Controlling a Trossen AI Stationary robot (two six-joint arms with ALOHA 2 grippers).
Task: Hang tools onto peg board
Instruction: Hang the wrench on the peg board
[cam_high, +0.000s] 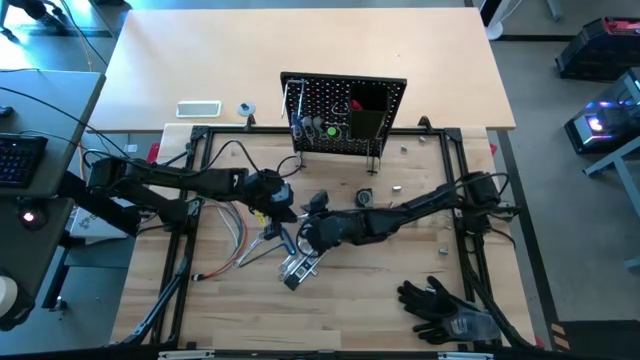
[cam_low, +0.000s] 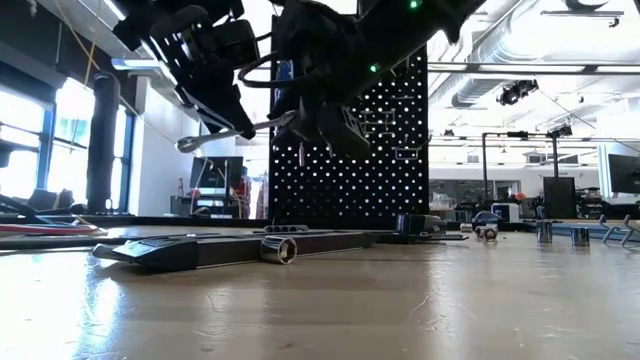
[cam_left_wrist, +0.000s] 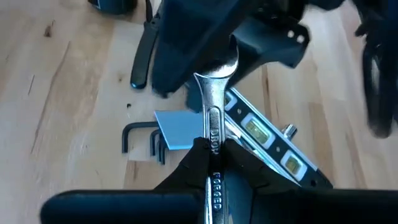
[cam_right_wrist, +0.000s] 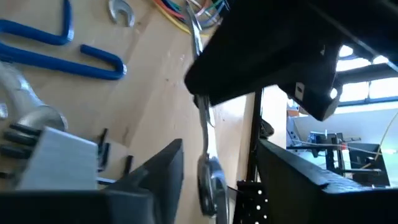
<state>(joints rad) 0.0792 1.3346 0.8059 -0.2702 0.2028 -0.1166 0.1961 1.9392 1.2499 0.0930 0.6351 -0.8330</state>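
Left gripper (cam_left_wrist: 211, 163) clenched on the shank of a silver wrench (cam_left_wrist: 213, 102), held above the table in front of the peg board (cam_high: 345, 112), which stands upright at the table's far side with a black bin on its front. Right gripper (cam_high: 318, 212) close beside the wrench's open end; fingers spread either side of it in the right wrist view, not visibly clamped. Risks, as judged: collision between the two crowded grippers; wrench slipping or twisting during any handover, owing to the narrow grip on a smooth shank; drop onto the tool pile (cam_high: 298, 266) below. Count: one wrench aloft; one level under it, two or three hex keys beside it; two blue-handled tools; gloves (cam_high: 440, 305), one pair; items already on the board too small to count.
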